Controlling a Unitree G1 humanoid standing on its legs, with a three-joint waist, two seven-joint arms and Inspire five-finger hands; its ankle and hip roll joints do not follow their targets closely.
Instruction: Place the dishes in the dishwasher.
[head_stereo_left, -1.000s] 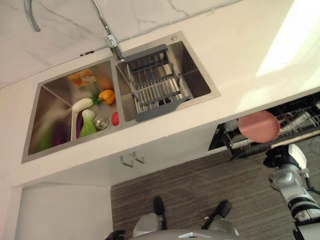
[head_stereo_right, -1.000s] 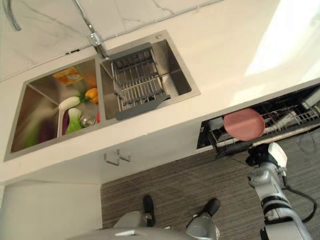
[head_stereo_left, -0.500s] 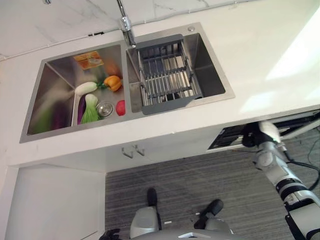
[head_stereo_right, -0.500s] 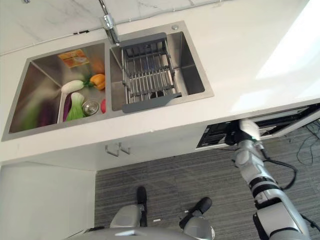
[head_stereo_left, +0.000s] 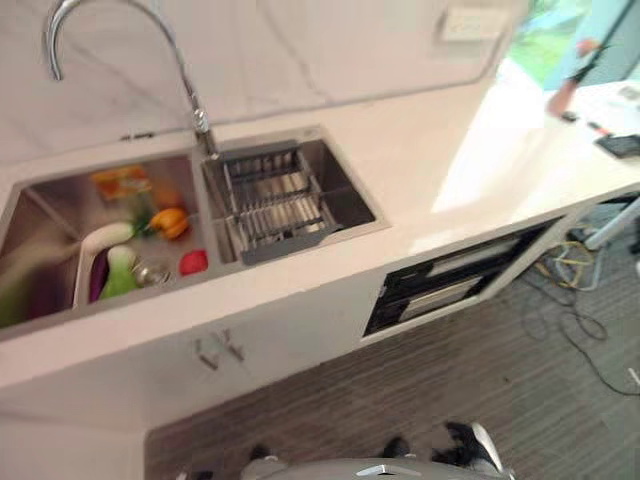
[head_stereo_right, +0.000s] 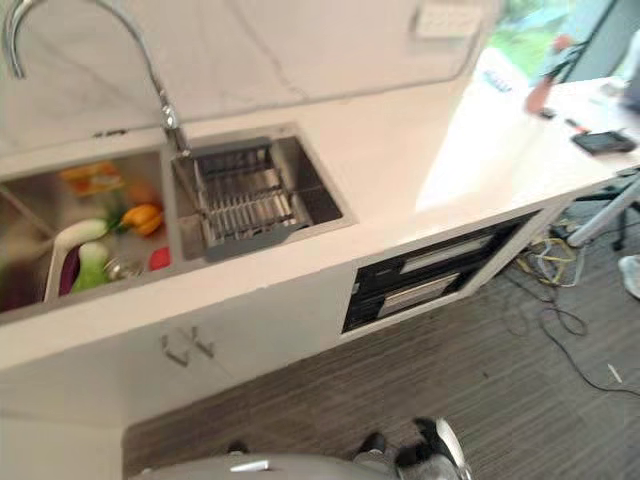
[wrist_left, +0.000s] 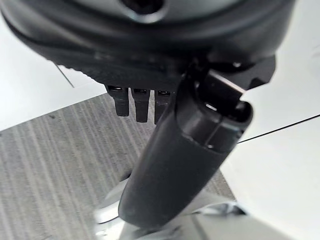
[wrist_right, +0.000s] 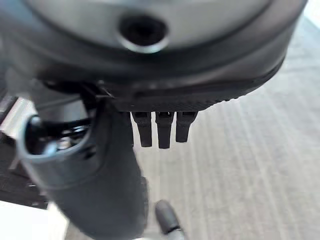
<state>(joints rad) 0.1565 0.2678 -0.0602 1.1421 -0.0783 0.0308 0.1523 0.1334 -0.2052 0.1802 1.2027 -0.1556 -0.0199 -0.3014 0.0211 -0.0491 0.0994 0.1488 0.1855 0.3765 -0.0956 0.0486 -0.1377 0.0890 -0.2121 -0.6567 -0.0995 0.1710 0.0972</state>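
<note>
You have the dishwasher (head_stereo_left: 455, 285) right of centre in the left eye view, set under the white worktop (head_stereo_left: 420, 175); its front shows as a dark opening with pale bands across it, and whether any dish sits inside cannot be told.

At centre left the steel double sink (head_stereo_left: 350, 205) is let into the worktop. Its right basin carries a grey dish rack (head_stereo_left: 268, 205), which looks empty. Its left basin holds a yellow pepper (head_stereo_left: 170, 221), a small red item (head_stereo_left: 193, 261), a green-and-white vegetable (head_stereo_left: 120, 275), an orange packet (head_stereo_left: 118, 181) and the round drain (head_stereo_left: 152, 273). The curved tap (head_stereo_left: 190, 95) rises behind the divider, toward the upper left.

At upper right, a dark flat object (head_stereo_left: 622, 145) lies on the worktop near the frame edge. Loose cables (head_stereo_left: 560, 300) trail on the grey striped floor (head_stereo_left: 330, 400) at lower right.

Your left hand (wrist_left: 150, 60) hangs over the floor beside white panels, fingers (wrist_left: 141, 105) straight and released, holding nothing. Your right hand (wrist_right: 160, 80) hangs over the floor likewise, fingers (wrist_right: 164, 129) straight, empty.
</note>
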